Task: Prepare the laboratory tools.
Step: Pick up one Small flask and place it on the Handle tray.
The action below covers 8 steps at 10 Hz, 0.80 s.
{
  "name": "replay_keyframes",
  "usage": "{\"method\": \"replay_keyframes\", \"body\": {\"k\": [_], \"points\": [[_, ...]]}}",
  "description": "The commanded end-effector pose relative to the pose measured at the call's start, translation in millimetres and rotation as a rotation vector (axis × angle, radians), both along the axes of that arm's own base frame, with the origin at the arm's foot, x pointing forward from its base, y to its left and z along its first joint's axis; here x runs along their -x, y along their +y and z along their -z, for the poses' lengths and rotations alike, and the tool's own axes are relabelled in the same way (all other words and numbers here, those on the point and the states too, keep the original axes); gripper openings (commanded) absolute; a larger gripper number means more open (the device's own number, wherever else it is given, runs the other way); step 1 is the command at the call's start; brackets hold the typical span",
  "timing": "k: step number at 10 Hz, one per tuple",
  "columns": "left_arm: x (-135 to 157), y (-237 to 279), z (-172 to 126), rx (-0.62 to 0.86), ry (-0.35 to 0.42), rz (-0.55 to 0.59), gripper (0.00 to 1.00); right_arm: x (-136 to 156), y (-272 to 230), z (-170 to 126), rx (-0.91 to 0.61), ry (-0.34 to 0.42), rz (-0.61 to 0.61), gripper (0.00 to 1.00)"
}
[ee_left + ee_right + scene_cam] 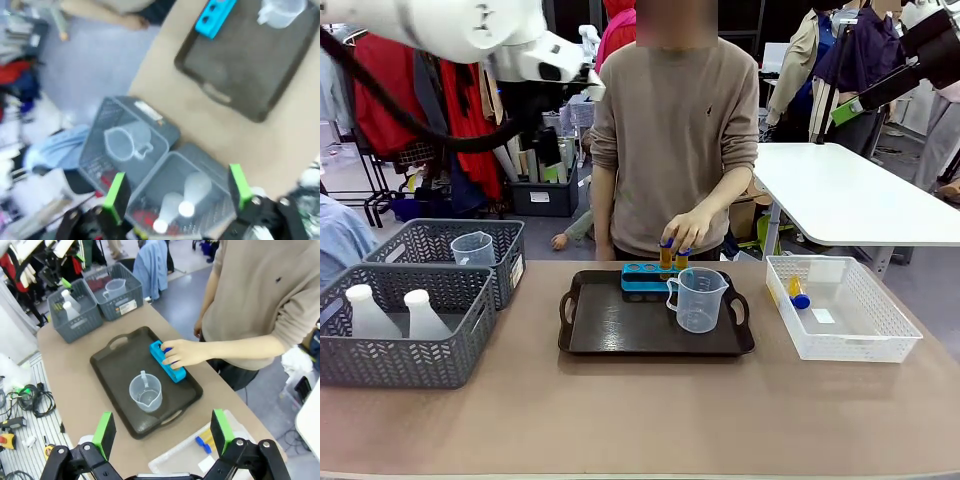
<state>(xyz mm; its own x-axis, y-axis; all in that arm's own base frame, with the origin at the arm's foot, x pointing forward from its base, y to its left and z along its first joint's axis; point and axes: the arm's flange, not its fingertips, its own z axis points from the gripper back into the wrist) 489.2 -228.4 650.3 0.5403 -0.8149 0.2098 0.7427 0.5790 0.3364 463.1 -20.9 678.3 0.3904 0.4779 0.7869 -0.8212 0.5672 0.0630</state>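
**Both grippers open and high; the hand works at the rack**

The tray point(582, 345) sits mid-table, nearer the far edge. The rack point(642, 272) lies along the tray's far rim. The beaker point(698, 300) stands upright just in front of the rack's right end. The person's hand point(688, 228) rests on two tubes point(666, 258) standing upright in the rack.

At the table's left edge the near grey basket point(400, 355) holds two flasks point(365, 312). Touching it behind, the far grey basket point(430, 245) holds a second beaker point(472, 250). Toward the right edge the white basket point(880, 335) holds two tubes point(797, 292) lying at its far left corner.

The table point(620, 410) is bare along its whole near edge, with a narrow bare lane on each side of the tray.

The left gripper point(178, 192) hangs above the near grey basket with its green pads spread wide and nothing between them. Its view is blurred, but the flasks show from above between the pads. The right gripper point(162, 432) is also spread wide and holds nothing, above the table's right side over the white basket. In its view the hand covers the tubes, while the front view shows them standing in the rack's right holes.
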Motion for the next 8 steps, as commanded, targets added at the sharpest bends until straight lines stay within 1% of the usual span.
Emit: {"method": "replay_keyframes", "body": {"k": [1, 2, 3, 8], "points": [[16, 27, 15, 0.068, -0.034, -0.058, 1.0, 1, 1, -2, -0.008, -0.004, -0.006, 1.0], [7, 28, 22, 0.071, -0.008, -0.019, 1.0, 1, 1, -2, -0.008, -0.004, -0.006, 1.0], [7, 19, 3, 0.023, -0.009, -0.044, 1.0, 1, 1, -2, -0.008, -0.004, -0.006, 1.0], [9, 18, 7, 0.039, -0.009, -0.036, 1.0, 1, 1, -2, -0.008, -0.004, -0.006, 1.0]]}}
